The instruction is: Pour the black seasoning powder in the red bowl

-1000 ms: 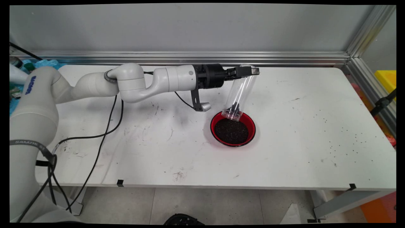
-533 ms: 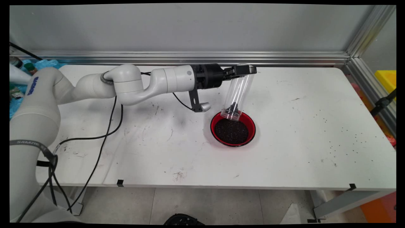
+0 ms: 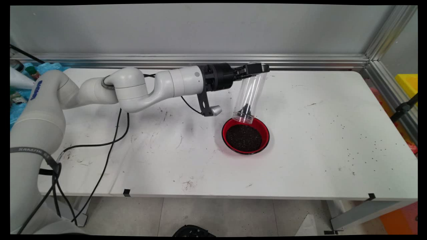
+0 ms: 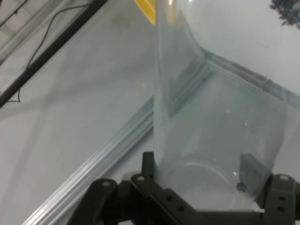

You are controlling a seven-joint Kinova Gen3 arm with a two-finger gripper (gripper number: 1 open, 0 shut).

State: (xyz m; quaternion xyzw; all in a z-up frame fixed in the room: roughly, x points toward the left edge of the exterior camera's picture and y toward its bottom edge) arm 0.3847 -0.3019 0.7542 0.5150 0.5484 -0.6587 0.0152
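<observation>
My gripper (image 3: 256,69) is shut on the base end of a clear plastic jar (image 3: 249,93), held upside down and tilted, mouth downward. A few dark grains cling inside near the jar's mouth (image 3: 246,109). The mouth hangs just above the back rim of a red bowl (image 3: 265,128) filled with dark grains (image 3: 244,137). In the hand view the clear jar (image 4: 220,117) fills the space between the fingers (image 4: 251,171), with a few dark grains (image 4: 285,9) at its far end.
Scattered dark specks (image 3: 360,146) lie on the white table (image 3: 317,173) at the right. A black cable (image 3: 110,140) hangs from the arm across the left side. An aluminium rail (image 3: 200,60) runs along the back wall.
The gripper has lifted slightly and drawn left with the jar, so the jar's mouth now sits a little higher over the bowl's back rim.
</observation>
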